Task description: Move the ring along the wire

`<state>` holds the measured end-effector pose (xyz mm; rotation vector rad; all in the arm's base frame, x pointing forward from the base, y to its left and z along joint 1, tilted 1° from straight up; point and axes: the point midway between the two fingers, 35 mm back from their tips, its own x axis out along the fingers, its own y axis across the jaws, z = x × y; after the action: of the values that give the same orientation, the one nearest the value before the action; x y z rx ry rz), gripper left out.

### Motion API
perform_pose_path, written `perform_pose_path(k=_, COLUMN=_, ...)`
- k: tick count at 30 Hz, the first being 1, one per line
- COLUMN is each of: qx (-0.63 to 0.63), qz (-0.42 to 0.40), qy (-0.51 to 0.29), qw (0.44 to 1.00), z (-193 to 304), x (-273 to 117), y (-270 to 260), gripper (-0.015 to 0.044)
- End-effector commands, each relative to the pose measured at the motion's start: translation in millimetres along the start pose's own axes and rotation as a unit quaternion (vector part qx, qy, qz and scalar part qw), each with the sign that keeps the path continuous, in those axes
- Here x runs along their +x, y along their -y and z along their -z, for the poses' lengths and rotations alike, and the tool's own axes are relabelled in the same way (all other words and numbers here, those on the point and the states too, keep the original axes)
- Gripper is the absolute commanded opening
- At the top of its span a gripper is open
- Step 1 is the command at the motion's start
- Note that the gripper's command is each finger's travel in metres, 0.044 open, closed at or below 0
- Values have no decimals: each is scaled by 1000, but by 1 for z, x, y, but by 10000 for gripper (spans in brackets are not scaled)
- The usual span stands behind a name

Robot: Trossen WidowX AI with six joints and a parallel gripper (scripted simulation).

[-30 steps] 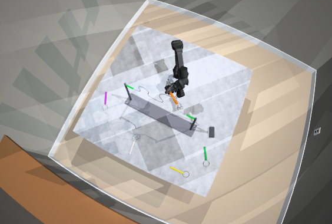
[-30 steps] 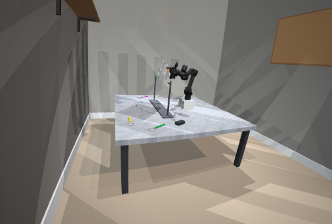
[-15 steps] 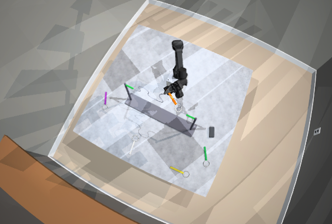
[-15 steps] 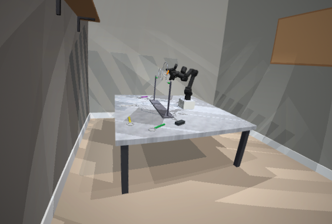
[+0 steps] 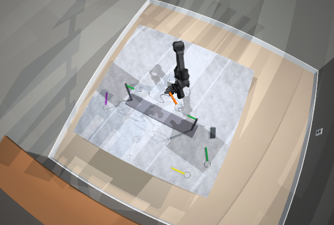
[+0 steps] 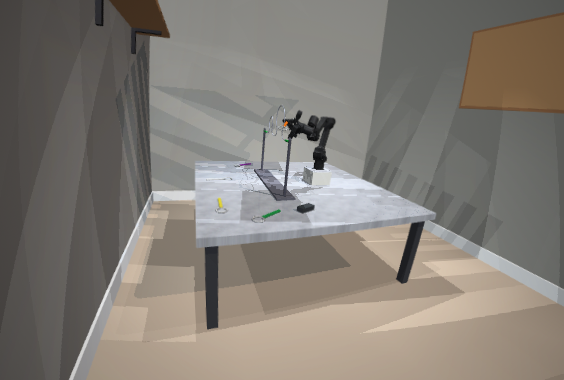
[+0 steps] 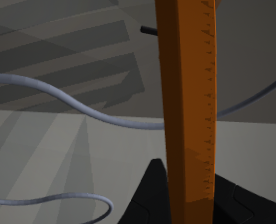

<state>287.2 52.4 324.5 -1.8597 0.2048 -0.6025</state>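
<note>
My gripper [image 5: 169, 92] [image 7: 166, 167] is shut on the orange handle [image 5: 173, 98] [image 6: 286, 124] [image 7: 191, 100], holding it above the stand. The ring [image 5: 178, 108] is at the handle's far end, by the grey wire, a little short of the green part [image 5: 192, 117] at the right post [image 5: 193, 124] [image 6: 287, 168]. I cannot tell whether ring and wire touch. The other green part [image 5: 129, 87] is at the left post [image 5: 128, 92] [image 6: 263, 151]. The curvy grey wire [image 7: 134, 125] passes behind the handle in the wrist view, which does not show the ring.
The dark base plate [image 5: 160, 114] [image 6: 272, 186] joins the posts. A black block [image 5: 212, 132] [image 6: 305, 208] lies beyond the right post. Loose rings with purple [image 5: 106, 99], white [image 5: 132, 148], yellow [image 5: 177, 170] [image 6: 220, 203] and green [image 5: 206, 154] [image 6: 271, 214] handles lie on the table.
</note>
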Motion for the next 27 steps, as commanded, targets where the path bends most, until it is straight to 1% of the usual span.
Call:
perform_pose_path(k=1, qx=0, qz=-10, qy=-8, qw=1000, z=-3, x=-4, y=-9, gripper=-150)
perform_pose_path(k=11, qx=47, qz=-37, qy=-15, qw=998, z=-3, x=-7, y=-26, gripper=-150)
perform_pose_path(k=27, qx=161, qz=-103, qy=-31, qw=981, z=-12, x=-18, y=-65, gripper=-150)
